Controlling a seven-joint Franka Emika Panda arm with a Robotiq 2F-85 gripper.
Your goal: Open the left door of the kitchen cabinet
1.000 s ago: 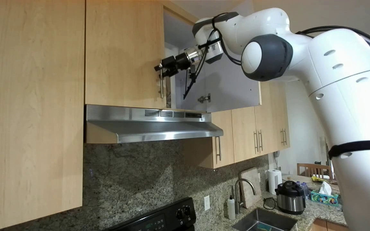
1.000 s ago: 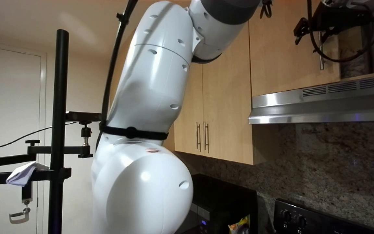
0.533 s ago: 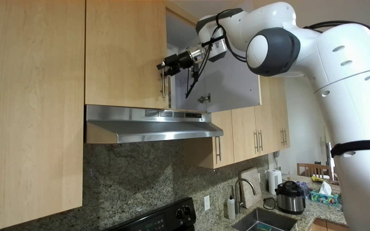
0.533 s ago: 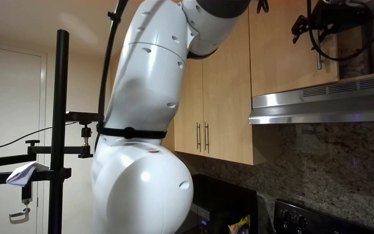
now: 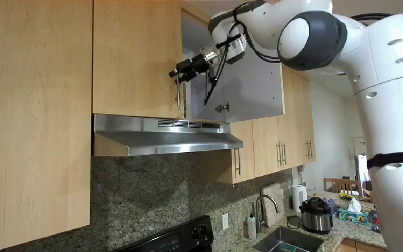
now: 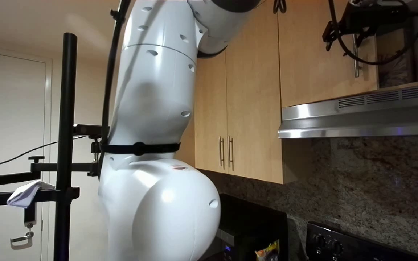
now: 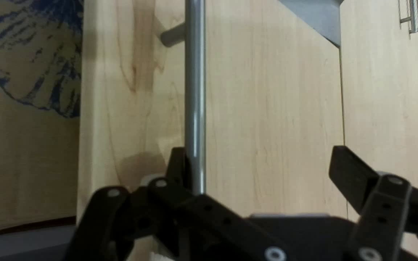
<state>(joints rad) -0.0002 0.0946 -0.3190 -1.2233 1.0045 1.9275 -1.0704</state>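
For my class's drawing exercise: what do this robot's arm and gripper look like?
The arm is glossy white and rounded, with a dark grey joint casing, oval recesses, a reddish mark, black cables and strap. A silvery collar leads to the black, two-fingered gripper with metallic screws.

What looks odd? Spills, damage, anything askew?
In the wrist view, the handle sits close by one finger of the open gripper, well off-centre: lopsided for a grasp, perhaps a deliberate hook. In an exterior view, a white cloth or paper hangs over the black stand: odd spot. No spill or damage visible.
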